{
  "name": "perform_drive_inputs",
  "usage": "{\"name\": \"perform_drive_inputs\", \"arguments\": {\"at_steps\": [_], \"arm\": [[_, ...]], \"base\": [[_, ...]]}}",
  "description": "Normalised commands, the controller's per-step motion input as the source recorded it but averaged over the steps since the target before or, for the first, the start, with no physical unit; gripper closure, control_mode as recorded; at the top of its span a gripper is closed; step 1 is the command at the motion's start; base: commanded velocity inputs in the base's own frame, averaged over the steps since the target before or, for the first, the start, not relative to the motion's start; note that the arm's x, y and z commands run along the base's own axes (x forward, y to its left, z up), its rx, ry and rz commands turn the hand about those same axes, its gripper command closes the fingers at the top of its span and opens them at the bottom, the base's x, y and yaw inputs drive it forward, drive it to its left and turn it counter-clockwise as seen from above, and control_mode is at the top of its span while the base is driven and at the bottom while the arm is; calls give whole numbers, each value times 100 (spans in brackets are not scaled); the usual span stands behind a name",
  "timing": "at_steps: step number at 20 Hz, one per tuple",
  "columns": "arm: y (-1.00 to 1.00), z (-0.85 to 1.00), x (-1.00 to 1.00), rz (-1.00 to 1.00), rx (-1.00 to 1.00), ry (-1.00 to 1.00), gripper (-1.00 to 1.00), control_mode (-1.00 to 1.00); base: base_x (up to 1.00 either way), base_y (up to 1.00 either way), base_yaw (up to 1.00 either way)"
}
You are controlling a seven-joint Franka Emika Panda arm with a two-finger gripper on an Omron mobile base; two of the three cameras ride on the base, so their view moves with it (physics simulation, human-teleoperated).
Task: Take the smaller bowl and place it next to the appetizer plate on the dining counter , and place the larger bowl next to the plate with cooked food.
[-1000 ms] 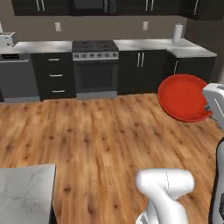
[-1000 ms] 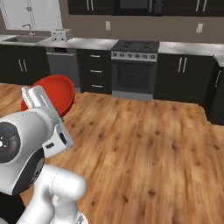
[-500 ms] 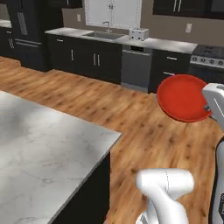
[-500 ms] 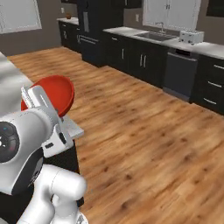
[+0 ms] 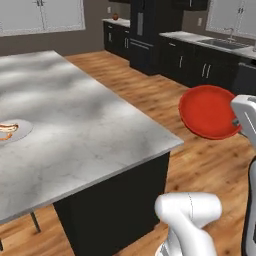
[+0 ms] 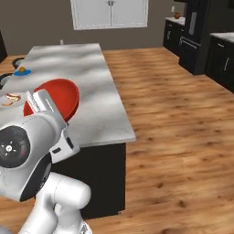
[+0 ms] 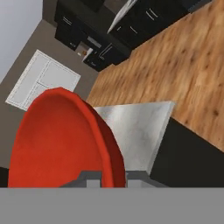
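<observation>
The whole scene has swung round over the last second: a second ago both base views looked across wood floor at the black range and cabinets, and now the dining desk (image 5: 90,135) fills the left of both, so it is the base that has driven and turned, not the things that have shifted. The smaller bowl (image 5: 209,112) sits in the same spot relative to the arm as before, carried on edge with its red hollow facing the left base camera, at about 3 o'clock in that view and off the desk's near corner, over the floor. The fingers (image 7: 113,177) are closed tight on its rim, which runs up between them in the hand view (image 7: 65,140). On the marble top the plate with cooked food (image 5: 11,131) lies near the 9 o'clock edge of the left base view; in the right base view the appetizer plate (image 6: 22,71) with its orange ball sits farther along the desk, at about 10 o'clock, well apart from the bowl (image 6: 54,99). To my eye the carry is nearly at the desk, but the blue plate is at the far stretch, so the base likely needs to close in before the bowl can be set down beside it.
</observation>
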Motion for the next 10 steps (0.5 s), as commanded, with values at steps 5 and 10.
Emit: {"name": "perform_drive_inputs", "arguments": {"at_steps": [5,10], "arm": [[0,0,0,0,0,0,100,100],[0,0,0,0,0,0,100,100]], "base": [[-75,90,23],[-52,100,11]]}}
